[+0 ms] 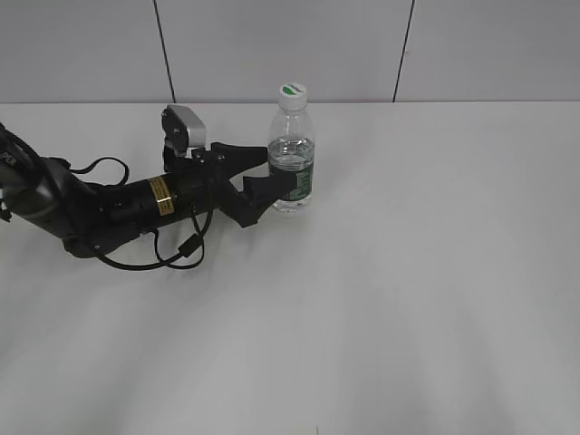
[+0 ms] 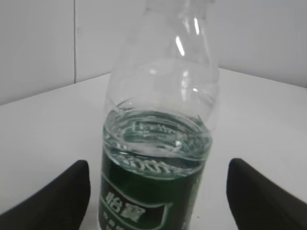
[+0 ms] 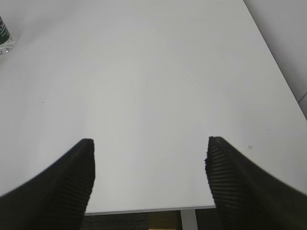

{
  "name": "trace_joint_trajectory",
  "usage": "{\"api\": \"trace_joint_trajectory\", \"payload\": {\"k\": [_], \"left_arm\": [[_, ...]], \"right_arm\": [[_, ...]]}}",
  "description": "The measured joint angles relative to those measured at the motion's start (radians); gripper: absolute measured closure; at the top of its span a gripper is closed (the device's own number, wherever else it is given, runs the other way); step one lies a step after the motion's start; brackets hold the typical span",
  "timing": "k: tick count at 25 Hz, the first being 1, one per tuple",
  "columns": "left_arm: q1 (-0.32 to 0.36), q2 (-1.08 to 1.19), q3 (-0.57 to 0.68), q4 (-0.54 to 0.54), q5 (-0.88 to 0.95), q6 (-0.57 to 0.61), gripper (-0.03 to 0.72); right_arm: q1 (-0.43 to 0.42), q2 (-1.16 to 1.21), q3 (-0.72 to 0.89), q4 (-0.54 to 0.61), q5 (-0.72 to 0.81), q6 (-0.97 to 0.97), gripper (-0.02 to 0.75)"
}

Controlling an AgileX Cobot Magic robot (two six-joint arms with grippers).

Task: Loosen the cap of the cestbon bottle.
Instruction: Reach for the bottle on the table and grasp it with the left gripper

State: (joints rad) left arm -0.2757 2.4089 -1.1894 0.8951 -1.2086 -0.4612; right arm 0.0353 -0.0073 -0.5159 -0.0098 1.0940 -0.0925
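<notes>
The cestbon bottle point(image 1: 293, 168) stands upright on the white table, clear, partly filled with water, with a dark green label. Its white cap point(image 1: 292, 91) with a green mark sits on the neck. My left gripper point(image 1: 277, 174) lies low along the table with one finger on each side of the bottle's lower body. In the left wrist view the bottle point(image 2: 157, 143) fills the middle, and my left gripper point(image 2: 158, 167) is open, with a gap at each finger; the cap is out of frame there. My right gripper point(image 3: 149, 143) is open and empty over bare table, out of the exterior view.
The white table point(image 1: 408, 272) ends at a pale panelled wall behind the bottle. The right wrist view shows the table's near edge point(image 3: 144, 210) below the fingers and the bottle's base point(image 3: 4, 39) at the far top left.
</notes>
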Motion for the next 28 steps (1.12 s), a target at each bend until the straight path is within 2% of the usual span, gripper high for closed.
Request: {"api": "trace_joint_trajectory", "payload": {"k": [15,28], "left_arm": [[-0.059,0.077,-0.107,-0.042,0.001,-0.018,0.157],[-0.081,0.103,-0.168,-0.044,0.047,-0.077,0.157]], "right_arm": [[0.0,0.0,0.0,0.0,0.0,0.0,0.186],[0.0,0.0,0.0,0.0,0.0,0.0,0.186]]}}
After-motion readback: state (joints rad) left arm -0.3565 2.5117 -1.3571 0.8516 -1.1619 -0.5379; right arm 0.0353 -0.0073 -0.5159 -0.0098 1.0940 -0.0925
